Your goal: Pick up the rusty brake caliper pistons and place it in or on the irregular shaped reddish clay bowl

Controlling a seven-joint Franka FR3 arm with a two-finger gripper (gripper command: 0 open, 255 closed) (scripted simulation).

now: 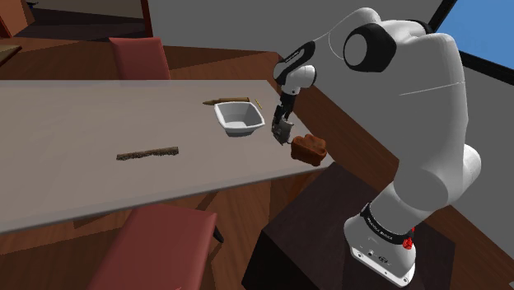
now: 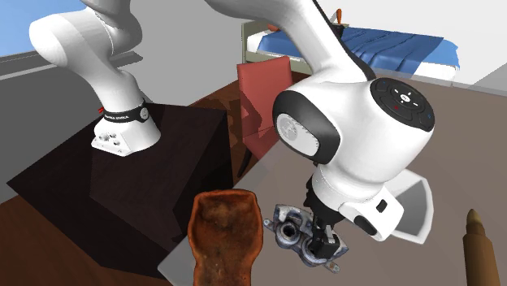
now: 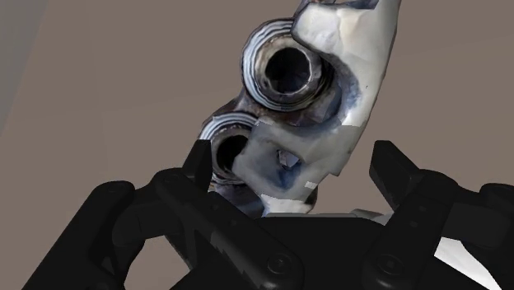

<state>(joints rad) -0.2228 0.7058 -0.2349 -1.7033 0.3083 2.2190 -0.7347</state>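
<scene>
Just beside the reddish clay bowl [image 2: 225, 236], outside it, is the brake caliper piece [image 2: 288, 229]. The gripper [image 3: 290, 156] straddles it with fingers spread, a gap showing at one finger. A white bowl [image 1: 240, 118] is near. The clay bowl sits at the table [image 1: 82, 140] corner edge, with open tabletop beyond and a stick [image 1: 147, 153] well apart.

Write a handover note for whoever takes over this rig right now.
End effector: open, its fingers either side of the brake caliper part, with a gap at one finger; not gripped.
Caliper part: appears to rest on the table near its edge, between the white bowl and the reddish clay bowl.
Done: approach.
Left: close, lift, carry to the clay bowl, release.
</scene>
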